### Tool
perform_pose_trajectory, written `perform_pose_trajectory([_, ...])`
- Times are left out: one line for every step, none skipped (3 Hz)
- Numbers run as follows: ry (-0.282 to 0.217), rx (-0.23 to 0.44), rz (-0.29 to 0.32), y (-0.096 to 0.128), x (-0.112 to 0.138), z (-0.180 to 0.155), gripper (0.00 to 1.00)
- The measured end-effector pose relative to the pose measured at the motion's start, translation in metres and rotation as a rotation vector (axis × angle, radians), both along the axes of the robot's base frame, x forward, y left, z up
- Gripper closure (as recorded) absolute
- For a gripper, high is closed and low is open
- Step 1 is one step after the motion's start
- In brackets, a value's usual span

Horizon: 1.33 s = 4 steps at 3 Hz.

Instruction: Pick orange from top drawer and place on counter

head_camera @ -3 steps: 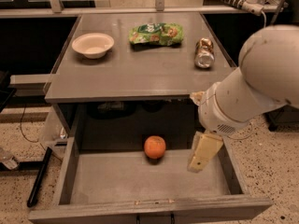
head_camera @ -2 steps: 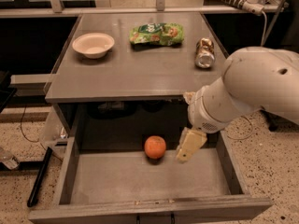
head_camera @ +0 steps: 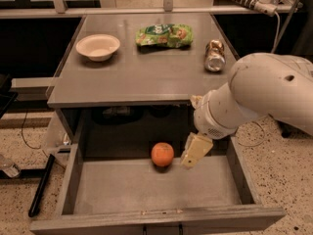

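Observation:
The orange rests on the grey floor of the open top drawer, near its back middle. My gripper hangs from the white arm above the drawer, just to the right of the orange and close to it, but higher. It holds nothing that I can see. The grey counter lies above and behind the drawer.
On the counter stand a white bowl at back left, a green snack bag at back middle and a metal can lying at right. A black pole lies on the speckled floor at left.
My gripper and arm have moved left above the drawer, from near the right wall to just beside the orange. The orange has not moved.

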State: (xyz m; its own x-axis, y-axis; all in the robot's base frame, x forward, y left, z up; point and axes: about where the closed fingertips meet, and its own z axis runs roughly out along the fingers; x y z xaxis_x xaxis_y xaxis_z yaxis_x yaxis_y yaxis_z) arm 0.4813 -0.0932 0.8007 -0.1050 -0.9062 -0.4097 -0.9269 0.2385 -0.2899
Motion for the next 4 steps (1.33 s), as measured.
perform_pose_trajectory([-0.012,0.029,0.014,0.002,0.011,-0.026,0.0])
perform_pose_trajectory([-0.033,0.108,0.023,0.005,0.029,-0.057,0.0])
perform_pose_trajectory([-0.036,0.194,0.053,0.009,0.038,-0.084,0.0])
perform_pose_trajectory([0.007,0.282,0.114,0.017,0.035,-0.114,0.0])
